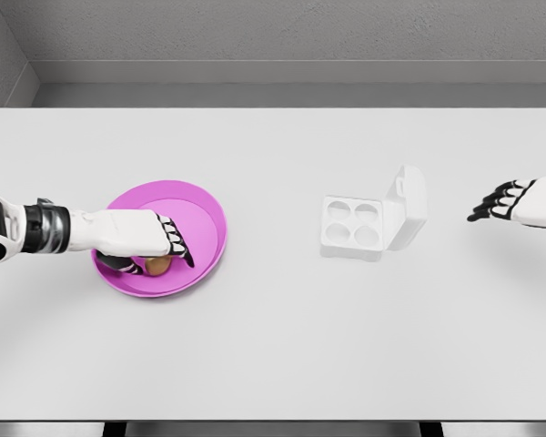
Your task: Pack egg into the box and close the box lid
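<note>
A brown egg (158,265) lies in a magenta bowl (205,205) on the left of the white table. My left hand (168,248) reaches into the bowl from the left, its fingers curled down over and around the egg. The white egg box (352,227) sits right of centre with four hollow cups showing and its lid (407,205) standing open on the right side. My right hand (493,202) hovers near the right edge, fingers spread and holding nothing, to the right of the box lid.
The white table (273,346) fills the view, with a grey wall behind its far edge.
</note>
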Tool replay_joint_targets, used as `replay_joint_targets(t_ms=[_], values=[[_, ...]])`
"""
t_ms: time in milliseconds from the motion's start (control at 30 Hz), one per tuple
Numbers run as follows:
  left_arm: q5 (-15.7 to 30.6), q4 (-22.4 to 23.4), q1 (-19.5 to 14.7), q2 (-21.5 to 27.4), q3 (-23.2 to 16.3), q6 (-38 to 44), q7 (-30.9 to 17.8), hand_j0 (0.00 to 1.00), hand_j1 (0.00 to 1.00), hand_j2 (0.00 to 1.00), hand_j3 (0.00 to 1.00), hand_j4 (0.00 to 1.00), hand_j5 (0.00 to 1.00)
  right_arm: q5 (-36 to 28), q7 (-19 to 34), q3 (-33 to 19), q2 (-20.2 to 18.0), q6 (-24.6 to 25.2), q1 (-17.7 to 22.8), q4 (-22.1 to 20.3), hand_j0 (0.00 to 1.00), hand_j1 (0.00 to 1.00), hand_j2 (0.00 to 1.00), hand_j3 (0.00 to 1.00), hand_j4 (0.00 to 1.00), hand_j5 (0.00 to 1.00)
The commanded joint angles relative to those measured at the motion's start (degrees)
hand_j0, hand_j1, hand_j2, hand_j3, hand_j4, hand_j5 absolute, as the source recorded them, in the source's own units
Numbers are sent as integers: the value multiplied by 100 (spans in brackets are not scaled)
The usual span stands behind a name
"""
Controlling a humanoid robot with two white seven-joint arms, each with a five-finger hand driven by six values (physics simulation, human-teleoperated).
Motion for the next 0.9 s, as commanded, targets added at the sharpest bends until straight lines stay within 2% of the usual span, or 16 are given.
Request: replay_joint_targets(t_ms=[0,67,167,867], values=[[6,11,0,-15,4,13,1,80,80,80,80,80,80,-23,-2,-2,-4,13,-9,-100,100,100,100,100,100,100],[6,11,0,-23,4,13,1,79,79,79,79,79,79,-23,-2,-2,-4,13,0,-188,100,100,100,100,100,100],[6,11,0,-23,-5,13,1,67,67,67,67,67,67,-49,-2,-11,5,13,-9,-240,100,100,100,100,100,100],[24,-6,-9,3,-5,13,1,48,48,48,48,48,48,-49,-2,-63,-4,13,-9,-240,100,100,100,100,100,100]])
